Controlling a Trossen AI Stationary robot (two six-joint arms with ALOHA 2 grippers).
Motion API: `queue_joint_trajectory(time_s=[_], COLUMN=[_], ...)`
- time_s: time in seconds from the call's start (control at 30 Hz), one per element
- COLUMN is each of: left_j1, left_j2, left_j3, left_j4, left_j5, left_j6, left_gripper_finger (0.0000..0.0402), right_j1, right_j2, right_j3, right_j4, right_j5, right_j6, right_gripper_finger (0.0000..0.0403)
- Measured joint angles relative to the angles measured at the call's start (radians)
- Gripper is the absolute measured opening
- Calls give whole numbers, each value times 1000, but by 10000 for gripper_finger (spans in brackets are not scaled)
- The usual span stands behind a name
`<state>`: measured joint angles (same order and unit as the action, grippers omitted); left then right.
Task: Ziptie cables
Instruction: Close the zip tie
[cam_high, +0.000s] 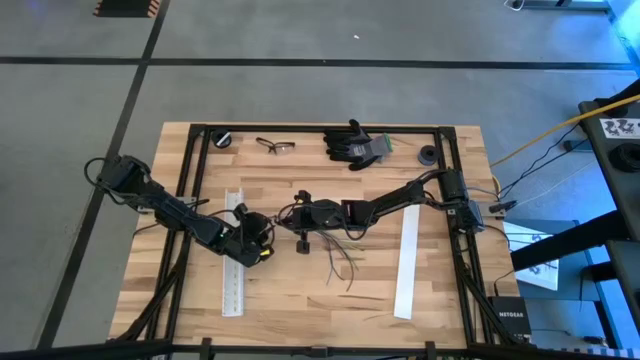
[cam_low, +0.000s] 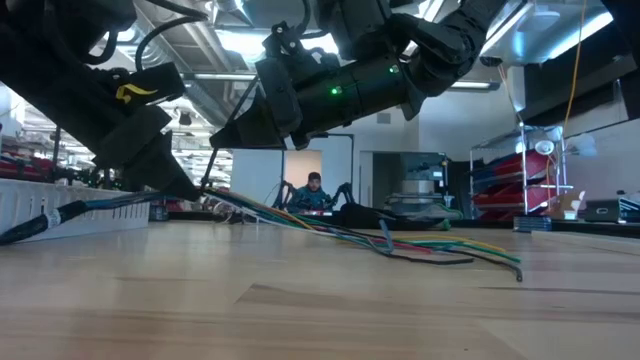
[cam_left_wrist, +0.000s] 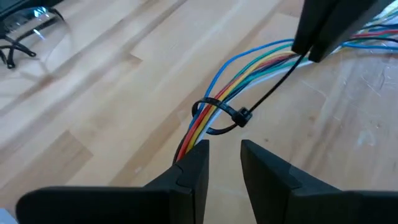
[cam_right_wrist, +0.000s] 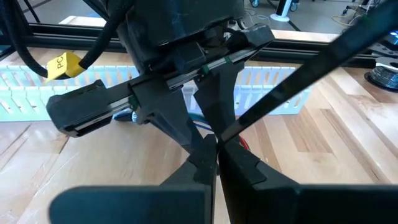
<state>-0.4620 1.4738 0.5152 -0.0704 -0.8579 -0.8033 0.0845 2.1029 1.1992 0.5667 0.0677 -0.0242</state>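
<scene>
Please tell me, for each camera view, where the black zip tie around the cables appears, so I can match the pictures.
High view: too small to tell; it would be between the two grippers at the table's middle.
Low view: not discernible.
Left wrist view: the zip tie loops the cables just ahead of the left gripper.
Right wrist view: only its long tail shows, pinched in the right gripper.
Shared landmark: the cables.

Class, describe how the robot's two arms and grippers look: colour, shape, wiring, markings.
Both arms are dark and jointed, with black wiring along them. The left gripper has flat, dark, tapering fingers; a yellow tag hangs from a wire near it. The right arm shows a small green light.
</scene>
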Motion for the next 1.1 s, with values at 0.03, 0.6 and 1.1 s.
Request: queue_joint_trajectory(time_s=[0.03, 0.6, 1.1], left_j1=[0, 59, 53], left_j2=[0, 1, 1], left_j3=[0, 0, 0], left_j4=[0, 139, 132], left_j5=[-8, -29, -28], left_j6=[0, 236, 286], left_gripper_finger=[78, 131, 1], right_j1=[0, 0, 1], right_j2=[0, 0, -7], right_j3=[0, 0, 0], right_j4=[0, 1, 2], right_j5=[0, -17, 37], right_j6=[0, 0, -8], right_gripper_finger=[0, 0, 0])
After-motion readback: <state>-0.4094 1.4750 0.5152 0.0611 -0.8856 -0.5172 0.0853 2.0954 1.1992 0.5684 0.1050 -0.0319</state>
